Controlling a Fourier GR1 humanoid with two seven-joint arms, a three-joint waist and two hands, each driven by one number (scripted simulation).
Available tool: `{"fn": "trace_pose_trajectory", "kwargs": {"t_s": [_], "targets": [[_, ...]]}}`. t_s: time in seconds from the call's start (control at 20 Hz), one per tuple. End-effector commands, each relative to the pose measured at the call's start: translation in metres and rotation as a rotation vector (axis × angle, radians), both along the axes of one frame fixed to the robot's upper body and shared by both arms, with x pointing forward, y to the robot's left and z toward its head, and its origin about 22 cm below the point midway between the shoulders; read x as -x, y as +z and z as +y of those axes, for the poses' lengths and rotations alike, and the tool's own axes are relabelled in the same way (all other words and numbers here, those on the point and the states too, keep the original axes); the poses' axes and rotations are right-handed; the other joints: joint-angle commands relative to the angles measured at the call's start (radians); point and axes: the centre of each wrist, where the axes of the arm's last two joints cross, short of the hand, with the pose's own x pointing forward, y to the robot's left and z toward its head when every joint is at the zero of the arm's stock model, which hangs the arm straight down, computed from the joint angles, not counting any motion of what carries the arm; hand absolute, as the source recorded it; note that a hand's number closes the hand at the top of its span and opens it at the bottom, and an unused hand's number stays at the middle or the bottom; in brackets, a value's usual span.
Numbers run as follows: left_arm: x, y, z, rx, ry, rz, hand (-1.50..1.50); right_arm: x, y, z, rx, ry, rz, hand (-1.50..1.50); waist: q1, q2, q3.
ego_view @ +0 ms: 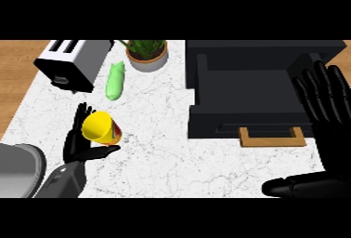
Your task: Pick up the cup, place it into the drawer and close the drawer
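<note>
We've got the left hand (79, 148) open beside the cup, at the near left of the surface (165, 158). Fingers and thumb are not yet wrapped round it and the cup is tilted. We can't tell whether it's lifted. Right hand (322, 100) rests at the right edge, fingers straight and apart. Drawer (247, 93) sits well apart to the right and looks open, handle (270, 138) toward us. Left to do: grasp the cup, carry it over, place it in, close.

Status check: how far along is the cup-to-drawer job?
Done: the left hand has reached the yellow cup, tilted over the counter. In hand: the grasp, with the cup well left of the drawer, which looks pulled out. Left: carrying it over, setting it inside and closing the drawer. The right hand rests open at the right.
</note>
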Motion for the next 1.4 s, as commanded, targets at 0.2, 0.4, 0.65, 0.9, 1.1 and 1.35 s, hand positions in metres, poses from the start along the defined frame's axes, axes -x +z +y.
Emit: {"fn": "trace_pose_trajectory", "kwargs": {"t_s": [0.2,0.4,0.65,0.9,1.1,1.35], "targets": [[0.005,-0.008,0.005,0.135,-0.086,-0.037,-1.5,-0.003,0.014,0.009,-0.004,0.015,-0.016,-1.5,-0.01,0.005,-0.002],[-0.008,0.002,0.006,0.151,-0.106,-0.064,-1.5,0.014,0.001,-0.002,-0.005,0.004,0.018,-1.5,-0.006,0.001,-0.001],[-0.003,-0.008,-0.021,0.2,-0.137,-0.121,1.5,0.007,0.015,-0.006,0.007,0.001,0.002,-1.5,-0.006,0.002,-0.001],[-0.008,-0.004,-0.025,0.115,-0.092,-0.194,1.5,0.006,0.007,-0.006,-0.001,-0.026,-0.002,-1.5,0.0,0.0,0.0],[0.0,-0.005,-0.013,0.083,-0.043,-0.218,1.5,0.013,-0.003,0.01,0.009,-0.01,-0.004,-1.5,0.002,-0.001,0.0],[0.016,-0.011,-0.017,0.056,0.02,-0.258,1.5,0.004,0.002,0.006,0.008,-0.016,0.004,-1.5,0.013,-0.004,0.001]]}}
